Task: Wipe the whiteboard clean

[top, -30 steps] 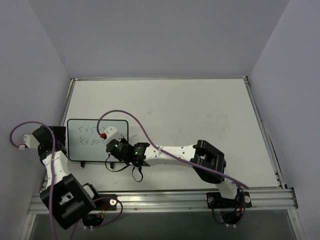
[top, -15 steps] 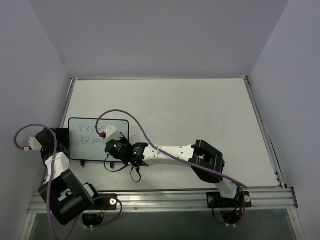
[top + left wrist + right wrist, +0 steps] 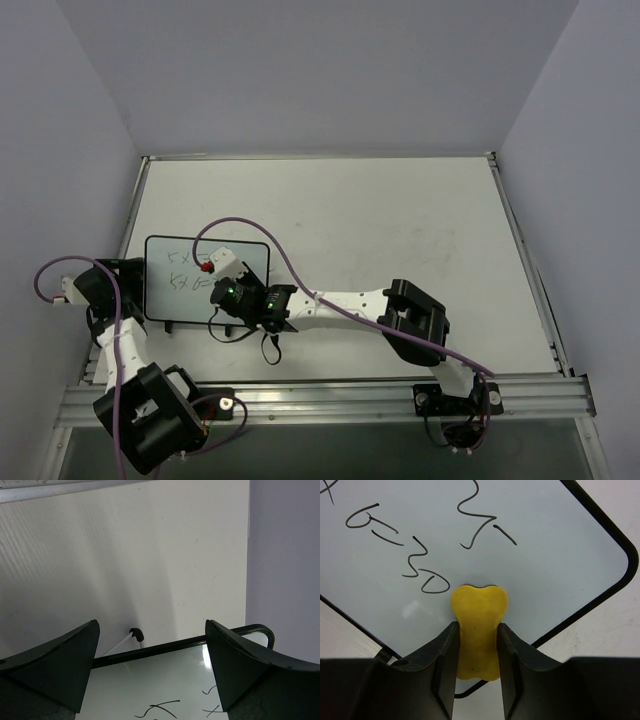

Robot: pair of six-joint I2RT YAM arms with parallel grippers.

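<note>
**Inspection: right claw clamped on yellow block at the whiteboard; left claw wide open**

**Task item.** I find the whiteboard [image 3: 185, 302] lying flat on the table [image 3: 380, 220], in the near-left part, just ahead of the left arm's base. Its thin black frame and rounded corners are plain in all three views. Dark handwriting [image 3: 415, 555] covers part of the glossy surface.

**Right claw.** From the right wrist camera, the right gripper [image 3: 476, 630] is closed on a small yellow block [image 3: 479, 604], one finger pressed against each side of it. The block's rounded end sticks out past the fingertips and lies over the whiteboard [image 3: 545, 540], just below the nearest written marks and close to a rounded corner of the frame. It looks to be set against the surface, though I cannot confirm contact from this angle. From above, the right gripper [image 3: 222, 270] sits over the right half of the board, with its arm reaching across from the right.

**Left claw.** The left gripper [image 3: 151, 630] stands wide open and holds nothing. Through the gap between its fingers I see bare table [image 3: 125, 555] and, lower down, the black frame and one corner of the whiteboard [image 3: 165, 680], with a few pen strokes. From above, the left gripper [image 3: 125, 275] is at the board's left edge. I cannot tell whether its fingers touch the frame.
</note>
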